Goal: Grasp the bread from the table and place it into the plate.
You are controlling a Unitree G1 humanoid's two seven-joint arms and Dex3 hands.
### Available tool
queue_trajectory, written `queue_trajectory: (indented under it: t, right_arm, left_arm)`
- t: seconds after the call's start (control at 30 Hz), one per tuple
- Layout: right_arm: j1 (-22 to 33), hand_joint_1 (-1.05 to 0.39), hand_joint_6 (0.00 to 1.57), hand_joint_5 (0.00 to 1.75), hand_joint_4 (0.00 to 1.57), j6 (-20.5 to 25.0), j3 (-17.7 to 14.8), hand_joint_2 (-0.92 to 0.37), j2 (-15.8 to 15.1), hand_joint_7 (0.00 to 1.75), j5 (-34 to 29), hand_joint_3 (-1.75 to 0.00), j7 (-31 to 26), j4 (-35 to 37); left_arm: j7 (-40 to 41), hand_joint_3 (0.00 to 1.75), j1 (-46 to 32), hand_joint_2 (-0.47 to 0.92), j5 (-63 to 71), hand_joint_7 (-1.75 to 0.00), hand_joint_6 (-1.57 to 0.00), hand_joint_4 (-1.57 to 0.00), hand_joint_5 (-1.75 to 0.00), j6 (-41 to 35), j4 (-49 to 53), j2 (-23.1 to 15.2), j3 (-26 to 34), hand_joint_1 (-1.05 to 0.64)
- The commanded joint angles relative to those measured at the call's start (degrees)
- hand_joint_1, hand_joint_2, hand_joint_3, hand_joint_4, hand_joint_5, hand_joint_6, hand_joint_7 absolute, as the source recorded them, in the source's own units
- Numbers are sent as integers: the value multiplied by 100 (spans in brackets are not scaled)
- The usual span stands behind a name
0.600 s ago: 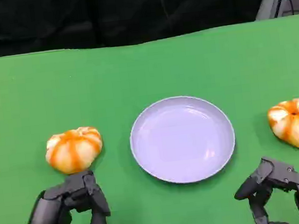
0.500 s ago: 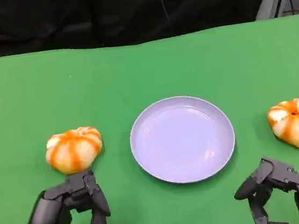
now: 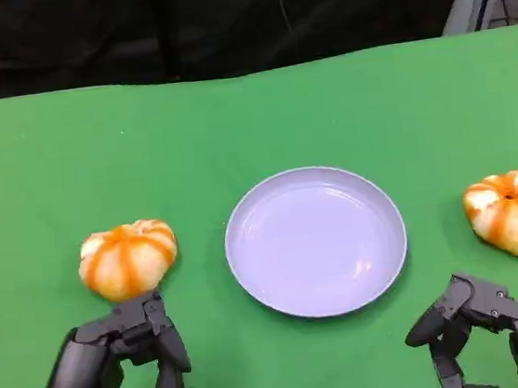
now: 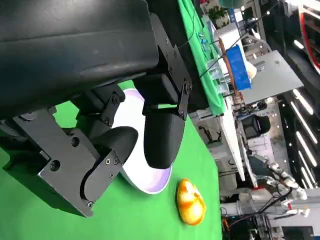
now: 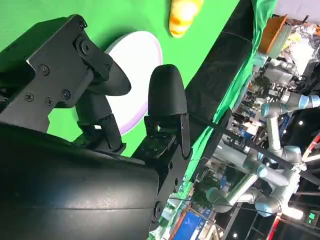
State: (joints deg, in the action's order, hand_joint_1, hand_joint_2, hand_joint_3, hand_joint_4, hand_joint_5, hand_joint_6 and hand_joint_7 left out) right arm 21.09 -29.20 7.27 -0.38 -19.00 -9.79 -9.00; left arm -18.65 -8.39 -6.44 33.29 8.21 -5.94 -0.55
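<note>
Down at the near left edge of the green table (image 3: 40, 163), the left hand (image 3: 120, 369) rests low with its fingers loosely curled and apart, nothing between them; in the left wrist view its fingers (image 4: 162, 135) reach out over the table with a gap between them and no object held. Just beyond that hand, close to its fingertips but not touching, sits the left bread (image 3: 128, 258), a round orange-and-white striped bun lying on the cloth. To its right, in the middle of the table, is the pale lavender plate (image 3: 250, 279), bare inside, apart from both buns. Further right, near the table's right edge, lies the right bread (image 3: 515, 212), of the same striped kind, well clear of the plate's rim; the left wrist view shows it (image 4: 191, 202) beyond the plate. Nearest the camera at the lower right is the right hand (image 3: 489, 327), fingers parted and slightly bent, empty, short of the right bread and not touching it.
</note>
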Motion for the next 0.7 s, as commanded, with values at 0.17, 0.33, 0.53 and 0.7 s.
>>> queue_trajectory:
  t: [0.17, 0.33, 0.53, 0.7]
  right_arm:
    - [-17, 6, 80, 160, 76, 9, -28, -33, -13, 128, 57, -132, -21, 5]
    - [-47, 5, 80, 161, 76, -5, -33, -32, -25, 129, 40, -133, -26, 30]
    - [-83, 8, 80, 161, 76, 55, -34, -32, -15, 129, 68, -135, -7, 31]
    - [-99, 7, 80, 161, 77, 56, -32, -30, -30, 129, 36, -135, -6, 44]
  left_arm:
    - [8, 131, 193, 38, -2, -120, -77, -79, -141, -186, 52, -192, 144, -4]
    - [125, 118, 256, 42, 364, -98, -76, -74, -125, -359, -80, -351, 123, -7]
    - [526, 7, 582, 86, 1845, -26, -45, -31, -83, -959, -582, -880, 66, -46]
    - [643, 1, 922, 89, 2666, -12, -34, -12, -73, -1500, -765, -1242, -31, -50]
